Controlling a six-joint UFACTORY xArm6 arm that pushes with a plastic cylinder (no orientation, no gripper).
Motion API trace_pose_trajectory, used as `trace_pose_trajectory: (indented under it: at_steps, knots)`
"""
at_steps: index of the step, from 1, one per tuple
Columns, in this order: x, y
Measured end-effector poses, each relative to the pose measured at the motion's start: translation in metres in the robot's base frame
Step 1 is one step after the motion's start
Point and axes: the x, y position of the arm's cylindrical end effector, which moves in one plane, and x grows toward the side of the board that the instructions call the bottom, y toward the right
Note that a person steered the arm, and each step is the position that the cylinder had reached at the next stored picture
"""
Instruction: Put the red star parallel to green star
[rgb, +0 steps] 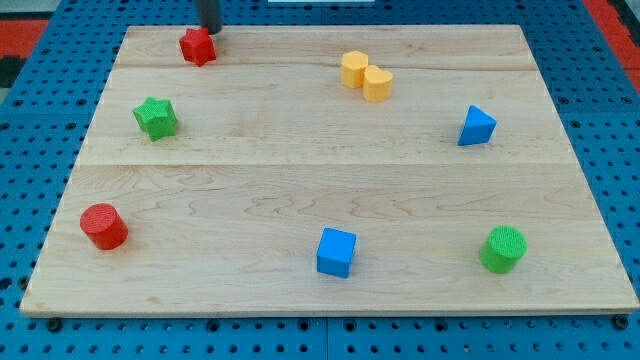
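Observation:
The red star (198, 46) lies near the board's top edge, left of centre. My tip (210, 29) is right at its upper right side, touching or nearly touching it. The green star (156, 118) lies lower and a little to the left of the red star, near the board's left edge. The rod runs up out of the view's top.
A yellow heart-like block (365, 76) sits at upper middle. A blue triangle (477, 126) is at the right. A red cylinder (103, 226) is at lower left, a blue cube (336, 251) at bottom middle, a green cylinder (502, 248) at lower right.

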Motion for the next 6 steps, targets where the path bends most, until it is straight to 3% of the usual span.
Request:
trace_pose_trajectory:
  at_steps: [1,2,3,5,6]
  knots:
    - [0.016,0.014]
    - [0.06,0.02]
    - [0.07,0.026]
    - [0.074,-0.016]
    - [0.104,0.021]
